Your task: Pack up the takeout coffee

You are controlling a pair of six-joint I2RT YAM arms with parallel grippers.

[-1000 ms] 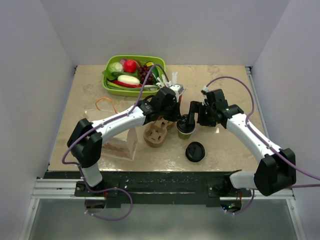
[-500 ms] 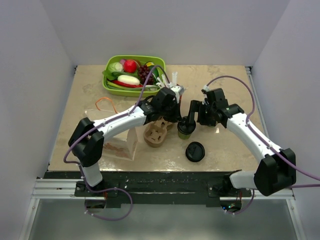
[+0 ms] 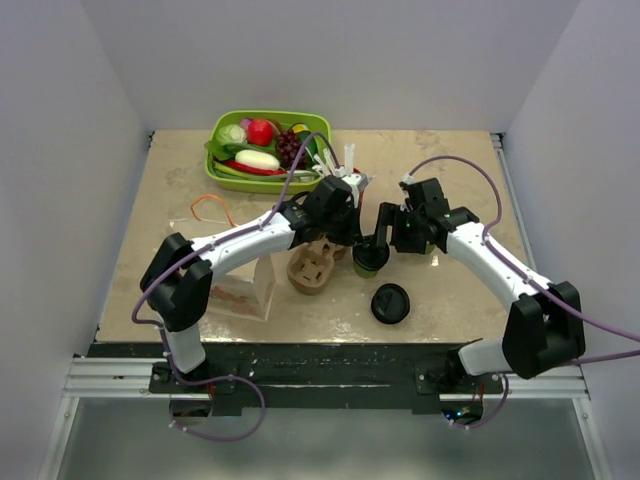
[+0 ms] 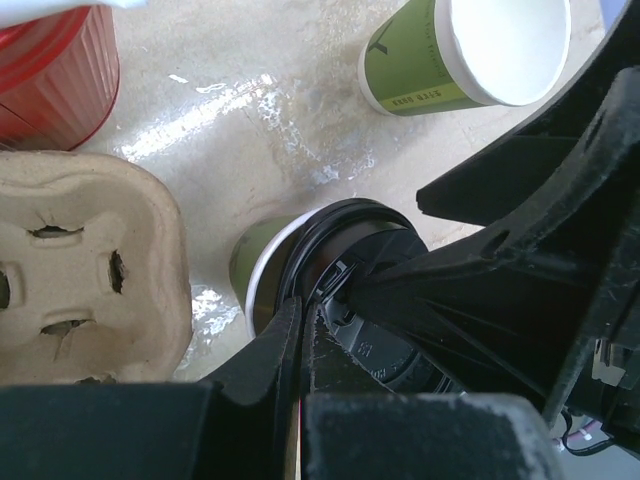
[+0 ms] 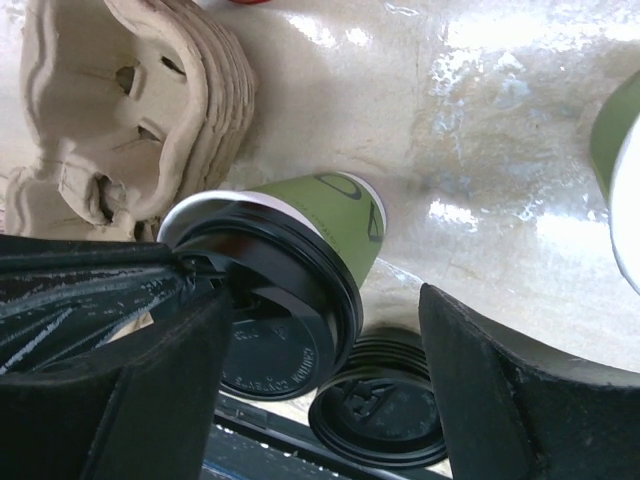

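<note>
The takeout coffee, a small green paper cup point(image 3: 369, 262) with a round black lid point(image 5: 285, 300), stands on the table between the two grippers, just right of the brown cup carrier point(image 3: 312, 267). My left gripper point(image 3: 350, 232) reaches over it and, in the left wrist view, is shut point(image 4: 300, 312) on the lid's rim point(image 4: 345, 275). My right gripper point(image 3: 386, 238) is open point(image 5: 325, 305); its fingers stand on either side of the cup, the left one against the lid and the right one apart from it.
A stack of spare black lids point(image 3: 390, 302) lies near the front. A second green cup point(image 4: 470, 50), open, stands nearby, as does a red ribbed cup point(image 4: 55, 75). A paper bag point(image 3: 248, 290) is left of the carrier, and a green food tray point(image 3: 225, 175) sits at the back.
Both grippers and the cup have stayed almost in place. The right arm's elbow has swung inward a little.
</note>
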